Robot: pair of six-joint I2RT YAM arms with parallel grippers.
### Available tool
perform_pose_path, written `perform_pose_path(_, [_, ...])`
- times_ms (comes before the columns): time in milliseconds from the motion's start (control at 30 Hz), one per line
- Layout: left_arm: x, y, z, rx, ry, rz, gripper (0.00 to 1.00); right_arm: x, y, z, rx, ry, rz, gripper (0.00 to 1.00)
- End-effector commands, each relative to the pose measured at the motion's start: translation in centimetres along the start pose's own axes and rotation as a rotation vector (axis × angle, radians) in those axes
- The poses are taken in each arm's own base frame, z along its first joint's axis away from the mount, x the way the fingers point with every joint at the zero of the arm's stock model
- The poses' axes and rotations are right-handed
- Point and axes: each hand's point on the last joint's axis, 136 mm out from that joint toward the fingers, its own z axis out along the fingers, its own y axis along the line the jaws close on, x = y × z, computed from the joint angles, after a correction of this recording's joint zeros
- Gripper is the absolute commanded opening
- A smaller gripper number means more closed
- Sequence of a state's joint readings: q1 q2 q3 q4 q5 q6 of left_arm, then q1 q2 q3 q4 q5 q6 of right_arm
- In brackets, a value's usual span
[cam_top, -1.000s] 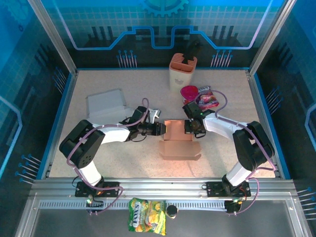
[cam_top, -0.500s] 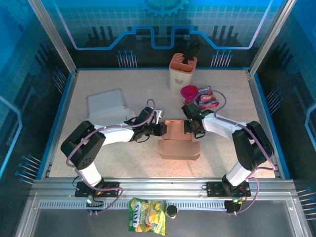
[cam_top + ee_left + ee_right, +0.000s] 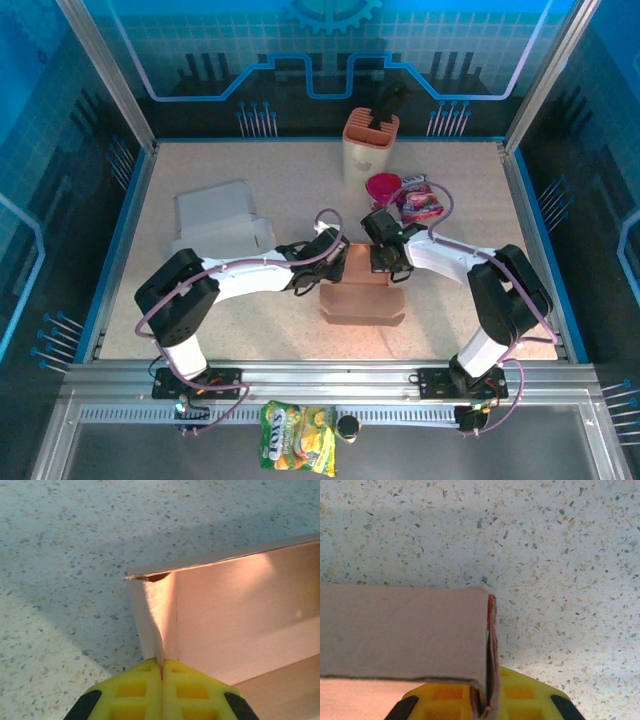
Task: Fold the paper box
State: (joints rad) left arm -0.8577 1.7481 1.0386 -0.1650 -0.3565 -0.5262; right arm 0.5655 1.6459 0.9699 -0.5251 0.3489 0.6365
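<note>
On the speckled worktop (image 3: pixel 200 310), at frame centre, the pinkish cardboard paper box (image 3: pixel 362 300) has its upper wall upright, with the left end effector (image 3: pixel 161 672) and right end effector (image 3: pixel 485 700) each clamped on one upper corner, so they should, I judge, press evenly and keep the creases square.

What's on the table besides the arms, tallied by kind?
Paper boxes: 2, brown box, white box
Containers: 2, peach holder, magenta bowl
Snack packets: 1, pink packet
Total: 5
</note>
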Motion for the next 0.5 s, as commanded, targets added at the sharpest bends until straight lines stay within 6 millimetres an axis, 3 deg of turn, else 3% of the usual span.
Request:
perform_pose_path(0, [1.7,3.2,0.2,-0.239,0.022,0.002,0.0,0.8,1.4,0.4,-0.014,0.021,-0.019,0.0])
perform_pose_path(233, [1.4,3.5,-0.1,-0.34,-0.01,-0.006,0.0,0.8,1.4,0.3,-0.007,0.018,-0.028,0.0])
perform_pose_path(467, [1.6,2.3,0.4,-0.246,-0.018,-0.005,0.0,0.9,1.7,0.5,-0.016,0.023,-0.032,0.0])
